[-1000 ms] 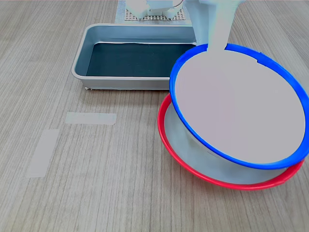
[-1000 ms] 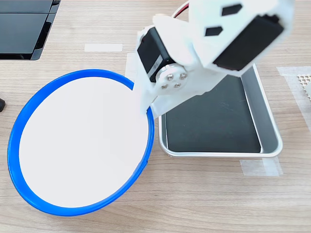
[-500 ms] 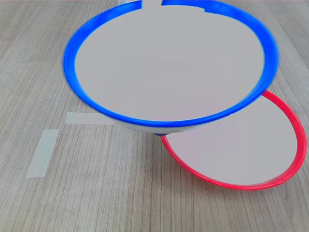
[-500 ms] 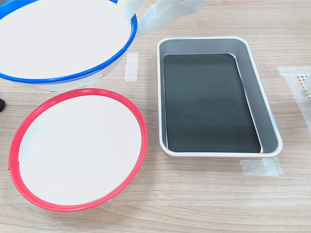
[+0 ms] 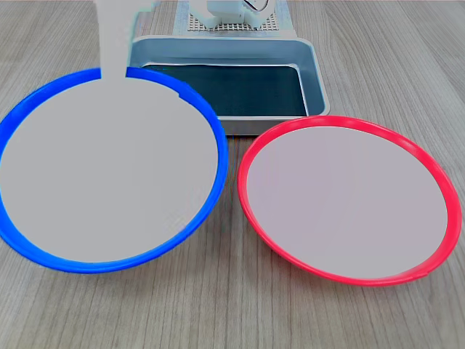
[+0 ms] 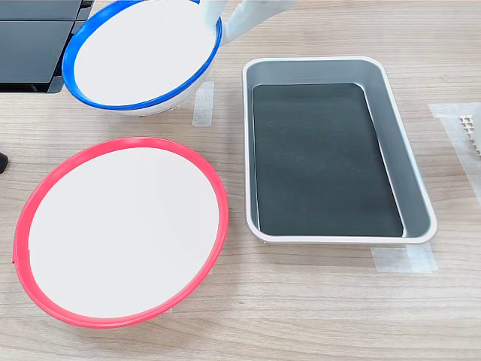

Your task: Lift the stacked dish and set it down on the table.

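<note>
Flanking the grey tray (image 5: 314, 73) in the first exterior view are two dishes on the bench (image 5: 232, 313): the red-rimmed dish (image 5: 349, 206) lies in front of the tray toward the first exterior view's right, apart from it; the blue-rimmed dish (image 5: 109, 185) sits in front of the tray's other end, toward the first exterior view's left, its rim overlapping the tray's near corner in that picture; the two dishes are just beside each other with a narrow strip of bench between them; in the second exterior view a pale tape strip (image 6: 203, 103) lies between the blue-rimmed dish (image 6: 143, 56) and the tray (image 6: 406, 173), another tape strip (image 6: 402, 258) by the tray's near corner; the tool (image 5: 115, 54), a white finger, meets the blue-rimmed dish at its far rim, the edge nearest the tray; it seems clamped on that rim, though its other finger is hidden; whether the dish rests on the bench or hangs just above it I cannot tell.
</note>
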Tool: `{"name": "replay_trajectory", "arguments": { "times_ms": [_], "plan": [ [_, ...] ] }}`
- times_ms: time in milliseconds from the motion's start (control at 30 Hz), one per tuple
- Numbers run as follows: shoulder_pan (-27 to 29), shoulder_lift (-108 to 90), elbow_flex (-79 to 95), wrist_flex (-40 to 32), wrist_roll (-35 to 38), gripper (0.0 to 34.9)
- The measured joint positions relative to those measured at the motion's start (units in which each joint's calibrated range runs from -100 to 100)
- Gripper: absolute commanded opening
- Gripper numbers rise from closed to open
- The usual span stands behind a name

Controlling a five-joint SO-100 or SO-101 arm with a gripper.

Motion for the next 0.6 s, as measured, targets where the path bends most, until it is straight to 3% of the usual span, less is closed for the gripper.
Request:
{"name": "replay_trajectory", "arguments": {
  "times_ms": [600],
  "plan": [
    [0.8, 4.8, 3.5, -5.8, 1.7, 0.0]
  ]
}}
